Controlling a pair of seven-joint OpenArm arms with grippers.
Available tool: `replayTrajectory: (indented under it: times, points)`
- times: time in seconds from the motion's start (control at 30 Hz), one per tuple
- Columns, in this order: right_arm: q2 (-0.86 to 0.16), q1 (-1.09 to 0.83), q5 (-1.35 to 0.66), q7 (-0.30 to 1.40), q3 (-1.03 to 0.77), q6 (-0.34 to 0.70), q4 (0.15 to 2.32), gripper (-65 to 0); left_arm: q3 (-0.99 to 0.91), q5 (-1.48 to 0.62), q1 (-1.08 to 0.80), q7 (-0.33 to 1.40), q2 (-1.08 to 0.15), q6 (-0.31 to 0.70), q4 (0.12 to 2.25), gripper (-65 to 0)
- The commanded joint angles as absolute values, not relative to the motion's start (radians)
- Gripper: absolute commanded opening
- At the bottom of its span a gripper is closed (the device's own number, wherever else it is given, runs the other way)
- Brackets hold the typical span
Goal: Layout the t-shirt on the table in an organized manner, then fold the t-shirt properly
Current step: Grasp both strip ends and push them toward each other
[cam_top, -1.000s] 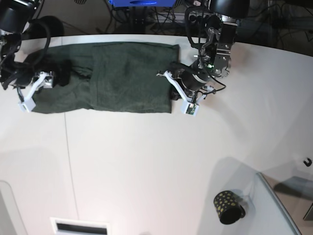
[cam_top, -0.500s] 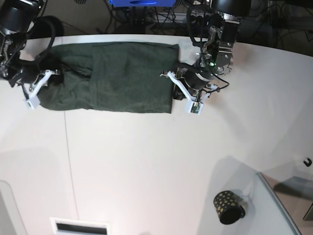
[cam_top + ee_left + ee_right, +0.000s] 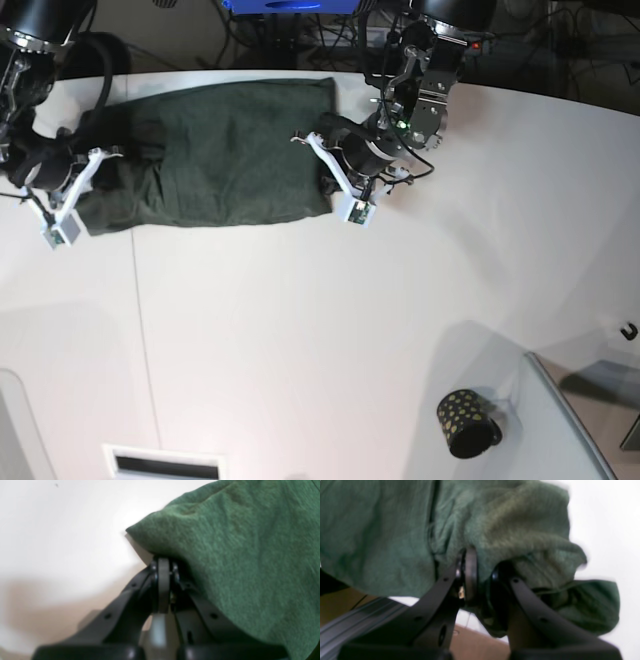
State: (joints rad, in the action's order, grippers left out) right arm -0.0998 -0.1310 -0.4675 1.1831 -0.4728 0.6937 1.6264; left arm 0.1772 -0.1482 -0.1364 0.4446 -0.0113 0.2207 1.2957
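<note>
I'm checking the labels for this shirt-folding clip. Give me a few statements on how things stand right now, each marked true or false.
1. The right gripper is shut on a bunch of the t-shirt. True.
2. The left gripper is open, clear of the shirt. False: it is shut at the shirt's edge, with fabric draped over its fingers.
3. The cup sits on the shirt. False: it stands apart from the shirt, on the table, at the base view's lower right.
4. One arm is at each end of the shirt. True.
5. The shirt is light blue. False: it is dark green.
</note>
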Motion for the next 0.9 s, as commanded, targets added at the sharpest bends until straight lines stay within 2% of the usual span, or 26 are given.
replayTrajectory:
  times: [0.0,0.3,0.87]
  points:
    - [-0.097,-0.124,-0.484,1.187,-0.475,0.698,1.667,-64.4,0.177,-0.151,-0.130,0.446,-0.008,0.223,1.307,-65.0]
    - [-0.010,-0.125,-0.484,1.310,-0.444,0.698,1.807,-64.4,0.179,-0.154,-0.131,0.446,-0.008,0.223,1.308,-65.0]
    - [0.085,-0.142,-0.484,1.297,-0.222,0.698,1.844,-64.4,0.180,-0.147,-0.139,0.450,0.004,0.223,1.357,-65.0]
